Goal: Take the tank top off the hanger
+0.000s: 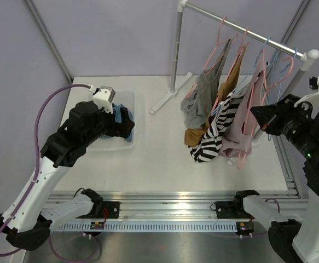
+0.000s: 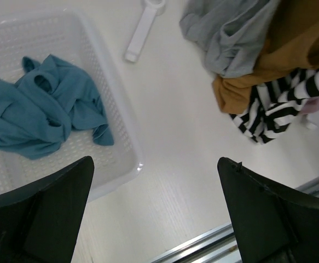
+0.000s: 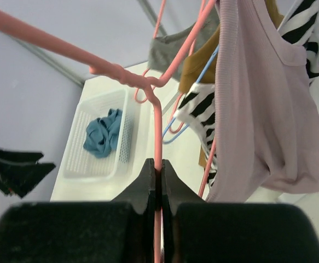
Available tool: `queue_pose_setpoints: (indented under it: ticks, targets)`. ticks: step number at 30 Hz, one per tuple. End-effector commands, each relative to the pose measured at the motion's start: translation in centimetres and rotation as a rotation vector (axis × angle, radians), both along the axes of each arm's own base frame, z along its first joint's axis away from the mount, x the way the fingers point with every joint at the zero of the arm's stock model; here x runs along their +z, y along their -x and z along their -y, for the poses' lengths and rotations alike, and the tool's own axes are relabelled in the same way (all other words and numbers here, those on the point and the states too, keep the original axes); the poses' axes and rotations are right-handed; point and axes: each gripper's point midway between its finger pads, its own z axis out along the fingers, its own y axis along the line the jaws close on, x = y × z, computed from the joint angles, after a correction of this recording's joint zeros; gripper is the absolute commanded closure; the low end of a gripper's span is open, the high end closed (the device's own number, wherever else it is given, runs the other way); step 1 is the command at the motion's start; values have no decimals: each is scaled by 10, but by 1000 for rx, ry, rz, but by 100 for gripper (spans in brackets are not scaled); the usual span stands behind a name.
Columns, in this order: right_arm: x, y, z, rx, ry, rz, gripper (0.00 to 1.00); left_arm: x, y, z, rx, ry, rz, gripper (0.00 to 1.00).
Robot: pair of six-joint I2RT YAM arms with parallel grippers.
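Note:
A pale pink tank top [image 1: 238, 129] hangs on a pink hanger [image 1: 262, 82] near the right end of the clothes rail [image 1: 247, 28]. In the right wrist view the tank top [image 3: 263, 109] droops to the right of the hanger [image 3: 158, 131]. My right gripper [image 1: 257, 114] [image 3: 158, 165] is shut on the hanger's pink wire. My left gripper [image 1: 127, 125] [image 2: 155, 161] is open and empty. It hovers over the table beside a white basket [image 2: 123, 118].
The basket [image 1: 127, 97] holds a crumpled blue garment [image 2: 44, 107]. A grey top [image 1: 203, 93], a mustard top [image 1: 231, 76] and a striped top [image 1: 218, 134] hang left of the pink one. The rack's pole [image 1: 175, 49] and foot [image 2: 143, 24] stand mid-table.

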Motion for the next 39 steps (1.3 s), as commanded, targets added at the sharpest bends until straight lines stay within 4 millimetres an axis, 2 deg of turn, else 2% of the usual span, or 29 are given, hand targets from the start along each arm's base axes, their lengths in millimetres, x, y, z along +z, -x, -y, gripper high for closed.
queue_pose_setpoints:
  ticks: [1, 8, 11, 12, 14, 15, 16, 17, 19, 22, 25, 30, 35, 39]
  targets:
    - [22, 44, -21, 181, 29, 85, 100, 51, 10, 25, -79, 123, 116, 1]
    - [55, 95, -48, 373, -25, 217, 100, 131, 35, 84, -303, 305, 336, 1]
    - [81, 111, -52, 411, -40, 309, 100, 163, 45, 96, -364, 361, 436, 1]
    - [86, 109, -54, 417, -45, 317, 100, 171, 48, 99, -381, 379, 460, 1]
    - [101, 118, -60, 467, -59, 357, 100, 188, 52, 104, -401, 412, 503, 1]
    - [103, 111, -66, 502, -73, 339, 100, 198, 54, 104, -408, 425, 524, 1]
    - [106, 116, -75, 575, -90, 339, 100, 207, 55, 105, -414, 442, 546, 1]
    - [106, 112, -79, 603, -99, 326, 100, 210, 54, 107, -417, 441, 558, 1]
    - [101, 96, -87, 657, -123, 273, 100, 226, 54, 106, -415, 458, 595, 1]
    - [87, 73, -99, 729, -157, 178, 100, 236, 49, 109, -416, 434, 633, 1]
    - [76, 53, -108, 786, -192, 102, 100, 235, 40, 113, -401, 391, 658, 1]
    - [59, 39, -126, 906, -210, 35, 100, 212, 22, 131, -409, 314, 647, 1]
    - [32, 28, -137, 945, -188, -44, 100, 187, 1, 150, -401, 243, 623, 1]
    - [26, 30, -141, 982, -188, -46, 100, 166, -16, 160, -371, 191, 584, 3]
